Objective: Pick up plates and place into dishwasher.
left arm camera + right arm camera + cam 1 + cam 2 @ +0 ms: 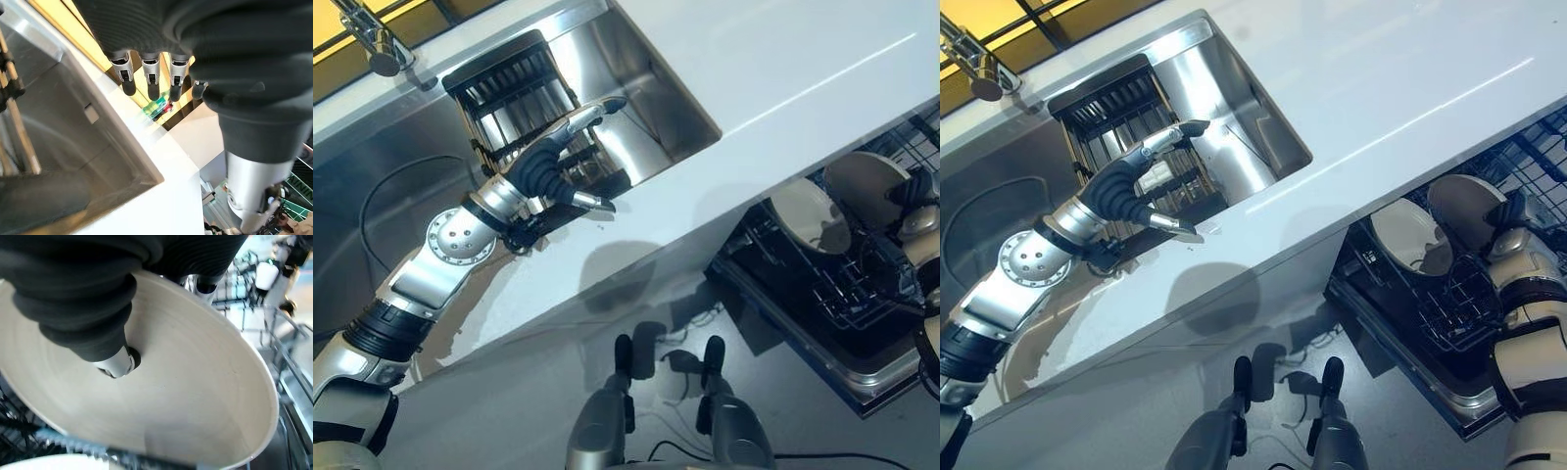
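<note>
A cream plate (pixel 1464 206) stands on edge over the dishwasher's lower rack (pixel 1449 304), and my right hand (pixel 1518 220) is shut on it. In the right wrist view the thumb (pixel 117 364) presses on the plate's face (pixel 195 396) while the fingers (pixel 210 284) reach behind its rim. A second cream plate (pixel 1408 235) stands in the rack just to the left of the held one. My left hand (pixel 553 162) hovers open over the dark dish rack (pixel 509 83) in the sink, its fingers (pixel 151 73) straight and holding nothing.
The steel sink (pixel 646 88) is set into a white counter (pixel 783 88), with a faucet (pixel 372 39) at the far left. The open dishwasher door (pixel 862 367) juts out below the counter's front edge at the right.
</note>
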`<state>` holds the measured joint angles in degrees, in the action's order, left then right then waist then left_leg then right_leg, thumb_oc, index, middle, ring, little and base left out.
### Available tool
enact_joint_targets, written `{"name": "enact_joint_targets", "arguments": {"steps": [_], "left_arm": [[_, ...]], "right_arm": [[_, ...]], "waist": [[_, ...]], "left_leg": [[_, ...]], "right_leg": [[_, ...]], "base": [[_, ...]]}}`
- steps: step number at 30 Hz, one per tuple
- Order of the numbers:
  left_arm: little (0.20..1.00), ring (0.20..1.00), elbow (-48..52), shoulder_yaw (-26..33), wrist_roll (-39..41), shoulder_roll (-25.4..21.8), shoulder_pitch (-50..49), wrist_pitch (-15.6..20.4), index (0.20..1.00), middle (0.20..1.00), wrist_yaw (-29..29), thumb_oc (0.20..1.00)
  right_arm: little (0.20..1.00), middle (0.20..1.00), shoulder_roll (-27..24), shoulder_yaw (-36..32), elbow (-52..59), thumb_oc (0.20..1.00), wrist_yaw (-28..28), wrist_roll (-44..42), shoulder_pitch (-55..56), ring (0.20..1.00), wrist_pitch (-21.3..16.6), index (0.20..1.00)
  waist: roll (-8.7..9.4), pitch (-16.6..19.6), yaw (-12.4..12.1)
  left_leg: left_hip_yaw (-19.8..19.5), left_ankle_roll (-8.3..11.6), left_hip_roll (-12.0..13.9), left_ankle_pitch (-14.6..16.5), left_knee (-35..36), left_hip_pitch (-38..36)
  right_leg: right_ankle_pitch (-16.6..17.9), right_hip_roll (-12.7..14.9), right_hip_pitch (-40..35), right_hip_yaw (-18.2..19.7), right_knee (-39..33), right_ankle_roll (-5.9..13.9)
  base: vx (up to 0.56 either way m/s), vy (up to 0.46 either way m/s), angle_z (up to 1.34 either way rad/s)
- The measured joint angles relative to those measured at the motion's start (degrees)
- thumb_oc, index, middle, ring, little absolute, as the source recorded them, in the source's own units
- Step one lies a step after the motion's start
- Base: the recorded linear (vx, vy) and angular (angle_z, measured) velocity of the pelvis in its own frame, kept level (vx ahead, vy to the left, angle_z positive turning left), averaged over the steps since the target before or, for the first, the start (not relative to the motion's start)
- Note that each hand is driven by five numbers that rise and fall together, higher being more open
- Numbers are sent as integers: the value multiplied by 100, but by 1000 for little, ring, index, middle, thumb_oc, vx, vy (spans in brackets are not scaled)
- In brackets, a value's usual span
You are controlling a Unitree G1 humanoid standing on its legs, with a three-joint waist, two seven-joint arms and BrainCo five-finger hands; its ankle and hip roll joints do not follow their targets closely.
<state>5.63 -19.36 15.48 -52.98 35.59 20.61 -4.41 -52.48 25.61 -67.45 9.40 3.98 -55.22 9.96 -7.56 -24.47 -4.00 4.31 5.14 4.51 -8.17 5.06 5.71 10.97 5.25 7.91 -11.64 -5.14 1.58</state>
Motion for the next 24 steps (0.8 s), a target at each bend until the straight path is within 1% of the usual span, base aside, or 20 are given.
{"name": "enact_joint_targets", "arguments": {"steps": [4, 5, 6, 9, 12, 18, 21, 24], "left_arm": [[1000, 1000, 9, 0, 119, 0, 110, -3, 1000, 1000, -9, 1000], [1000, 1000, 9, 0, 123, 0, 117, -4, 1000, 1000, -23, 1000], [1000, 1000, 9, 0, 124, 1, 119, -5, 1000, 1000, -42, 1000], [1000, 1000, 23, 0, 159, 0, 129, -8, 1000, 1000, -107, 1000], [1000, 1000, 28, 0, 159, 1, 137, -9, 1000, 1000, -133, 1000], [1000, 1000, 35, 0, 163, 0, 136, -11, 1000, 1000, -188, 1000], [1000, 1000, 89, 1, 162, 5, 132, -12, 1000, 1000, -236, 1000], [1000, 1000, 148, 1, 163, 5, 123, -12, 1000, 1000, -254, 1000]], "right_arm": [[200, 200, -15, -20, -138, 200, -278, -260, -104, 200, -30, 200], [755, 755, -28, -21, -144, 755, -322, -326, -105, 755, -62, 755], [1000, 1000, -34, -22, -152, 1000, -360, -420, -105, 1000, -68, 1000], [1000, 1000, -35, -53, -156, 1000, -379, -707, -105, 1000, -110, 1000], [1000, 1000, -35, -132, -140, 1000, -258, -757, -105, 1000, -206, 1000], [1000, 1000, -60, -540, -119, 1000, -127, -1047, -106, 1000, -215, 1000], [1000, 1000, -128, -775, -109, 1000, -36, -1183, -99, 1000, -250, 1000], [1000, 1000, -333, -953, -16, 1000, 24, -1279, -77, 1000, -343, 1000]], "waist": [[0, 0, 8], [0, 0, 17], [0, 0, 30], [1, 1, 45], [4, 3, 30], [34, 17, 30], [80, 33, 40], [120, 49, 71]], "left_leg": [[-5, -1, 13, -4, 1, -25], [-5, -1, 17, -5, 1, -38], [-4, 0, 22, -5, 2, -58], [4, 3, 29, -3, 2, -114], [1, 3, 23, -3, 2, -120], [18, -1, 13, -1, 1, -213], [34, -3, 11, 2, 1, -292], [44, -1, 7, 9, 2, -372]], "right_leg": [[0, -5, -30, -12, 0, 0], [0, -6, -42, -12, -1, 0], [0, -5, -64, -12, -1, 0], [-1, -7, -112, -11, -1, 1], [3, -10, -121, -12, 0, 5], [5, -4, -210, 3, 0, 12], [4, -6, -277, 20, 0, 13], [-13, -6, -351, 33, 0, 36]], "base": [[0, 0, 0], [0, 0, 0], [0, 0, 0], [0, 0, 0], [0, 0, 0], [12, 33, -1], [35, 21, -2], [0, 0, 0]]}}
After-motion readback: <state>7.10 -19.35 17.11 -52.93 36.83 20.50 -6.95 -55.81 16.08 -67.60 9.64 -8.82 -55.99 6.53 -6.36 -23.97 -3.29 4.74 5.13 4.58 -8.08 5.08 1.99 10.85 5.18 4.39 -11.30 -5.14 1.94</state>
